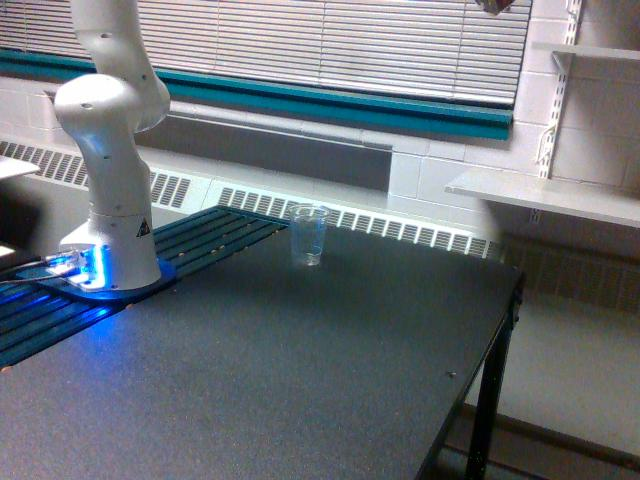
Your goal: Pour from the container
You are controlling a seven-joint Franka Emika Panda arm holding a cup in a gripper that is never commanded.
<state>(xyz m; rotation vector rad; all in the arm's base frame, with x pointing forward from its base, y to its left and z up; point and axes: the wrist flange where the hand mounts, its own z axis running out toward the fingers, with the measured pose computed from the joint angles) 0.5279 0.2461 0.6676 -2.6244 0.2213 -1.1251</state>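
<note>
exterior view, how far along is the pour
Nothing looks done: the clear cup on the dark table appears empty. In hand, apparently only positioning: something brownish sits at the top edge, too cut off to identify, well toward the exterior view's right of the cup. Left: bringing the container over the cup and tipping it.

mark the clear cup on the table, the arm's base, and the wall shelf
clear ribbed plastic cup (309,236): exterior view, middle of its side wall.
robot arm base (112,245): exterior view, white pedestal above the blue glow.
wall shelf (545,194): exterior view, top surface of the lower shelf at the view's right.
</note>
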